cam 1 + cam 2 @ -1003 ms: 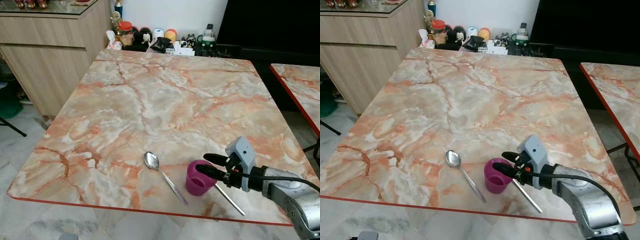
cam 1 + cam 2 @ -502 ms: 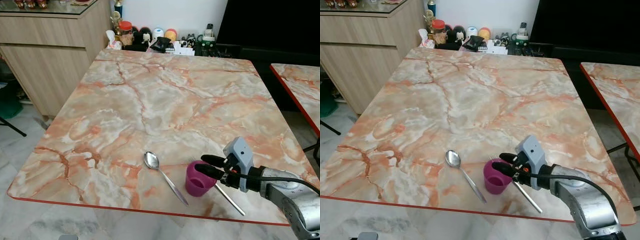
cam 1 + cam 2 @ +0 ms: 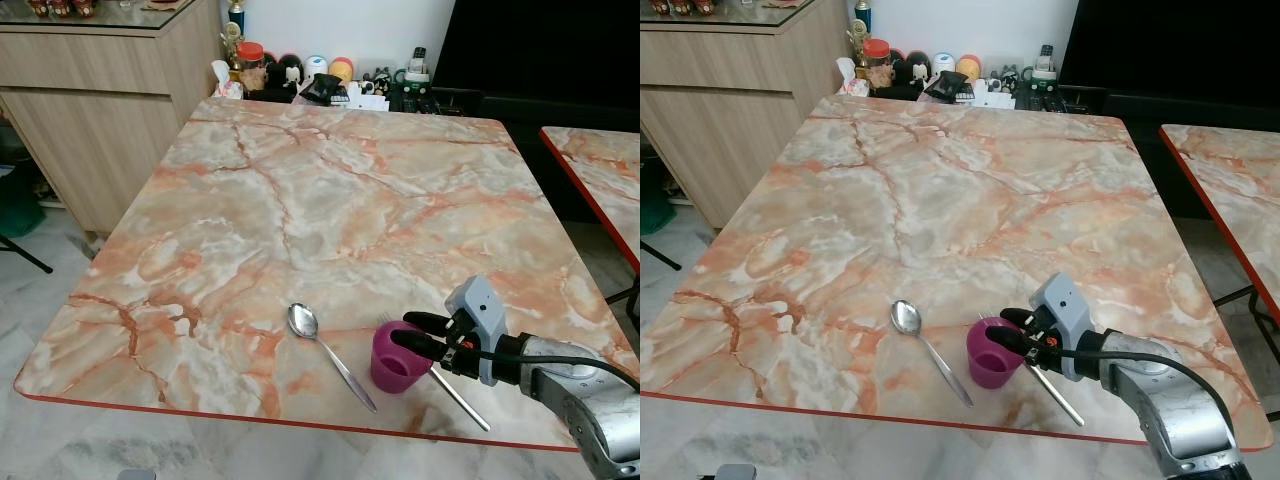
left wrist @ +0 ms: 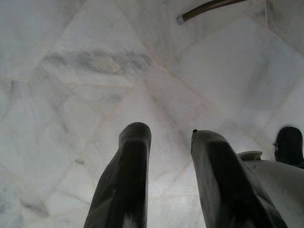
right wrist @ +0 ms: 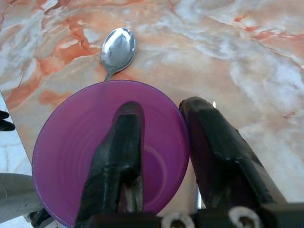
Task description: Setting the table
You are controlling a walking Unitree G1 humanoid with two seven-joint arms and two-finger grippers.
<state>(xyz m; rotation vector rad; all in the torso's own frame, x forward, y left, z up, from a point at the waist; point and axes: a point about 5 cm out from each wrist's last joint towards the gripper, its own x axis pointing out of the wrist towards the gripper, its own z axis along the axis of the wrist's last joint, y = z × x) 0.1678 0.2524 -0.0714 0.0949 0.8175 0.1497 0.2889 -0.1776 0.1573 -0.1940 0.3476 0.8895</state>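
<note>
A purple cup (image 3: 396,358) stands upright near the front edge of the marble table (image 3: 330,200). My right gripper (image 3: 410,334) reaches it from the right and is open, astride the cup's wall. One finger (image 5: 116,156) is inside the cup (image 5: 71,142), the other finger (image 5: 213,147) outside against the rim. A metal spoon (image 3: 325,352) lies just left of the cup. A fork (image 3: 460,398) lies on the cup's right, partly under my gripper. My left gripper (image 4: 166,142) hangs open over the pale floor.
Jars, bottles and small items (image 3: 320,80) crowd the far edge of the table. A wooden sideboard (image 3: 90,110) stands at the left. A second marble table (image 3: 600,170) is at the right. Pale tiled floor surrounds the table.
My right gripper has eased slightly lower at the cup's rim. The cup, spoon and fork have stayed in place.
</note>
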